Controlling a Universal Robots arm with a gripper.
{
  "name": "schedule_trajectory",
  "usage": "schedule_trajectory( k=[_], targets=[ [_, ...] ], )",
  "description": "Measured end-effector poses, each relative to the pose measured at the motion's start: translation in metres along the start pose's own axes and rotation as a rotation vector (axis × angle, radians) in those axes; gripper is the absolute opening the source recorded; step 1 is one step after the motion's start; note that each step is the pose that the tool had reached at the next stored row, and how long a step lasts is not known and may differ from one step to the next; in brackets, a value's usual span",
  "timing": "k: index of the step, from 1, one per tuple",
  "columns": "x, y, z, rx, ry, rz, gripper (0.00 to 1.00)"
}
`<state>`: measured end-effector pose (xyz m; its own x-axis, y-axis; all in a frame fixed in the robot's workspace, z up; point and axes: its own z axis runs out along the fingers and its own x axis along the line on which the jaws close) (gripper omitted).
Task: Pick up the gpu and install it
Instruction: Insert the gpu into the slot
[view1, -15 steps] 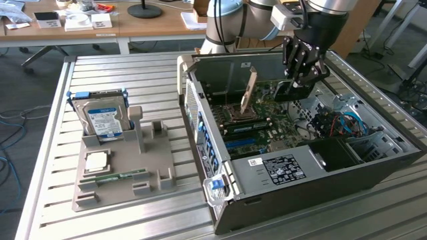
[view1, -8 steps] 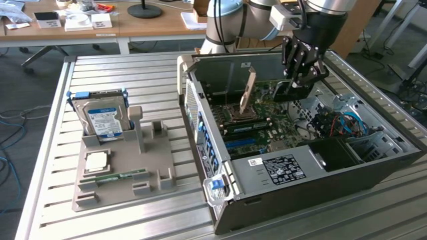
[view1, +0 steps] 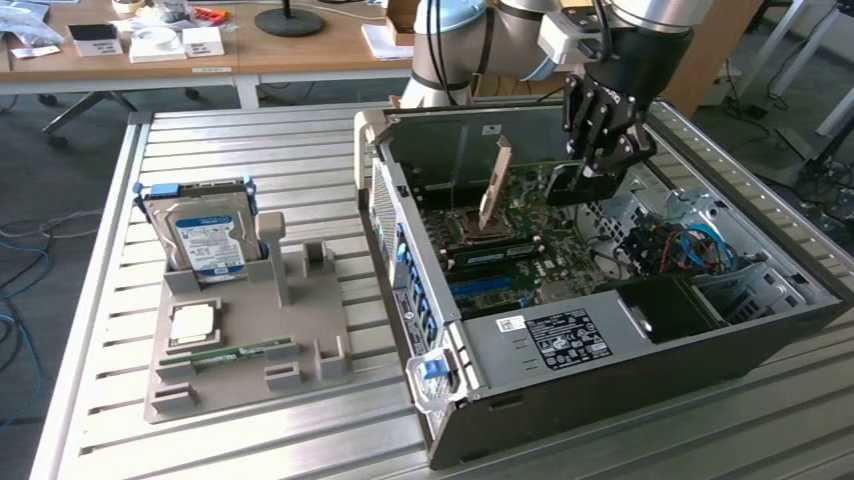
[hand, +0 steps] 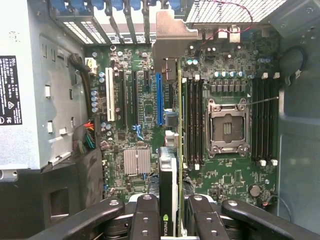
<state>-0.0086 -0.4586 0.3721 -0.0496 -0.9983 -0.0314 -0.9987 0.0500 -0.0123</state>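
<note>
Green board edge and black shroud mark the gpu (hand: 169, 175), which the pincer (view1: 598, 160) clamps between its fingers (hand: 145, 215), drawn in narrowly onto the card. The card hangs edge-down inside the open computer case (view1: 641, 340), over the motherboard (hand: 135, 130), with its silver bracket (hand: 170, 40) toward the case's rear slot openings. It lines up just beside the 1 blue expansion slot (hand: 159, 100), on the side toward the memory slots, and appears not yet seated. So the pickup is done and the install looks unfinished. On the worktop (view1: 267, 150), at the exterior view's left, a grey holder (view1: 227, 390) carries the hard drive (view1: 207, 240) and memory stick (view1: 247, 352).
</note>
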Motion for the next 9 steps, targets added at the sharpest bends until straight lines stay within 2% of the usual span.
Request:
schedule_trajectory(
  k=[9],
  targets=[
    [0.0001, 0.0002, 0.0027, 0.0, -0.0001, 0.0, 0.27]
  ],
)
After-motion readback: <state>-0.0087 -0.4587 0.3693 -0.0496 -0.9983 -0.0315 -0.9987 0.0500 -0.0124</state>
